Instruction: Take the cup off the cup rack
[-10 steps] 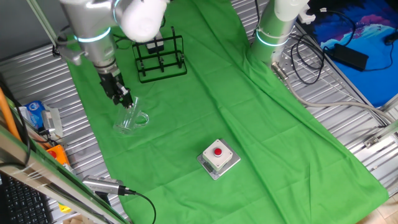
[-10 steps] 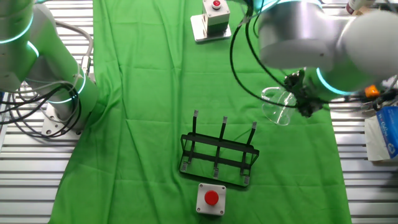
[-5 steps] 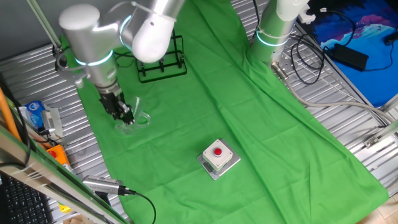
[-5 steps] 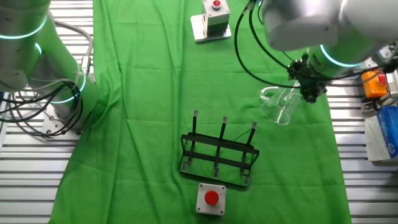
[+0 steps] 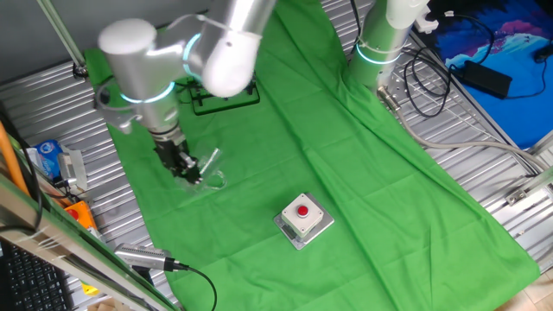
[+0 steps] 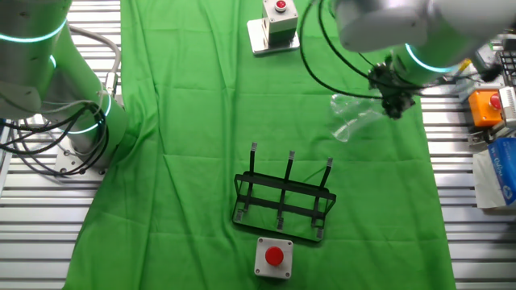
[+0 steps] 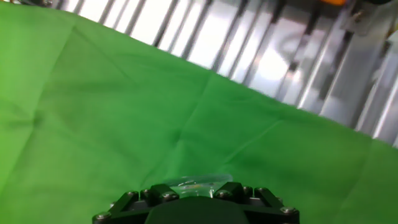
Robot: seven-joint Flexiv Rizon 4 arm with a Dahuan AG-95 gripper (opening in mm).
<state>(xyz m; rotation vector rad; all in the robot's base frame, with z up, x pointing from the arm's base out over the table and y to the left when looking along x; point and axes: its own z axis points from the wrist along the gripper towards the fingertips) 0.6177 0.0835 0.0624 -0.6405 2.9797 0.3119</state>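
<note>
The clear glass cup is off the black wire cup rack and hangs tilted just over the green cloth. My gripper is shut on its rim. In the other fixed view the cup lies slanted to the left of the gripper, well above the cup rack, whose pegs are bare. In the hand view a strip of glass shows between the dark jaws of the gripper at the bottom edge. My arm hides part of the rack in one fixed view.
A grey box with a red button sits on the cloth to the right of the cup. Two such boxes show in the other fixed view. A second arm's base stands at the back. A blue-white carton lies on the metal slats.
My gripper has carried the cup further from the rack, toward the grey button box, and the cup has tipped further over.
</note>
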